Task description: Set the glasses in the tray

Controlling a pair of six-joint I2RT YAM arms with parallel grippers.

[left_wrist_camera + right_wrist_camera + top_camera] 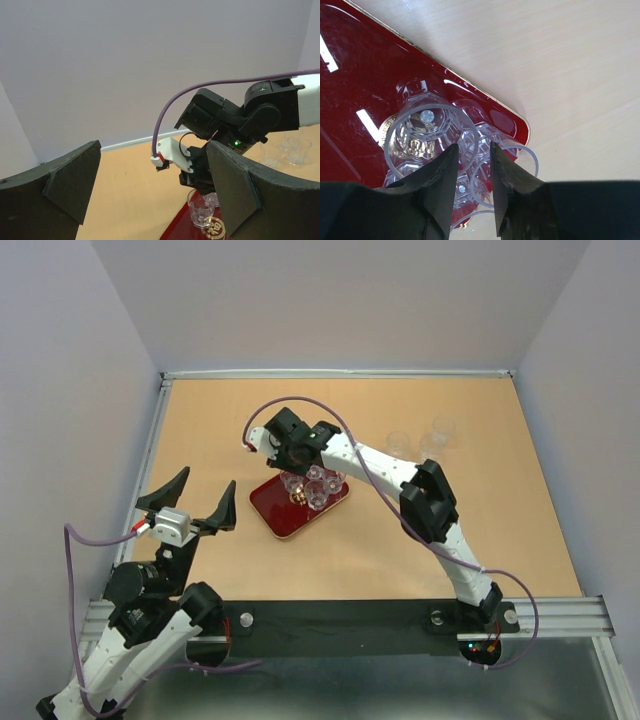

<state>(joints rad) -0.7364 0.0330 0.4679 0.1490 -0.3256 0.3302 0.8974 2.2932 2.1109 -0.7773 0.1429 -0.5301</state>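
The dark red tray (285, 512) lies mid-table with a gold emblem (402, 142). Several clear glasses (312, 488) stand bunched on its far end; they also show in the right wrist view (427, 120). My right gripper (300, 462) hangs just above them. Its jaws (472, 146) stand a narrow gap apart over two adjoining rims and clasp nothing. Three more glasses (430, 443) stand on the table at the back right. My left gripper (209, 478) is wide open and empty, left of the tray. In its view one glass (201, 210) stands on the tray (182, 231) under the right gripper (200, 177).
The wooden table (480, 530) is bordered by a raised pale rail and grey walls on three sides. The right arm's elbow (430, 502) reaches across the table right of the tray. A purple cable (300, 400) loops above the right wrist.
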